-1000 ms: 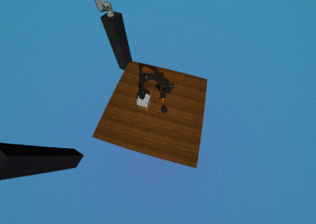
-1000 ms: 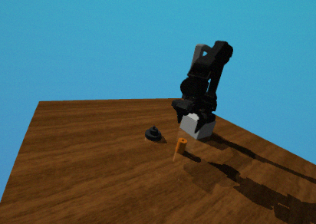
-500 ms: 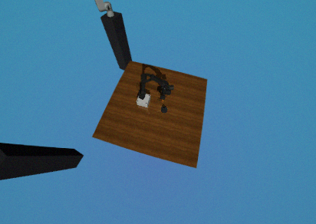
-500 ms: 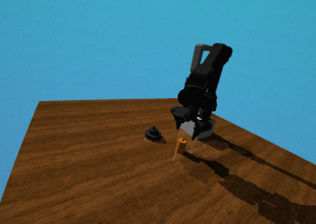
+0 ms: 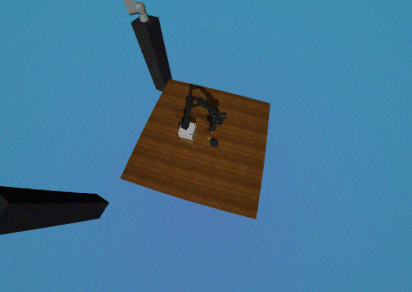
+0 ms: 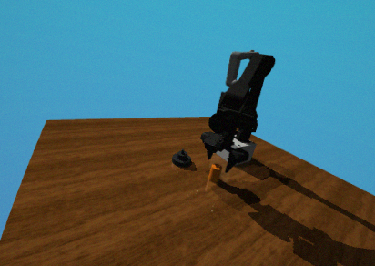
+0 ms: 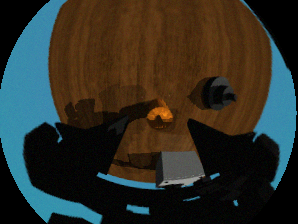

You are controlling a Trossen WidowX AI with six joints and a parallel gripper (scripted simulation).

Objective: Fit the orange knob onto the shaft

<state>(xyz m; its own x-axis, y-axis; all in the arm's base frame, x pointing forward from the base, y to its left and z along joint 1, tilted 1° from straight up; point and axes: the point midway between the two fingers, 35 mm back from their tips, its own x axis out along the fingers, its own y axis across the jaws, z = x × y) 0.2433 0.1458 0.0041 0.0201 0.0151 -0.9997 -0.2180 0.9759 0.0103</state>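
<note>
The orange knob stands upright on the wooden table, its round top showing a dark hole. My gripper is open and empty. Its fingertips are just above the knob, one on each side in the wrist view. The dark round pedestal stands apart from the knob, left of it in the exterior view and right of it in the wrist view. Its short shaft points up, with nothing on it. The flat sides of the hole and shaft cannot be made out.
The light grey arm base is behind the gripper in the exterior view. The wooden table has its edges well away from the knob. Two dark posts are outside the table. The arm casts long shadows.
</note>
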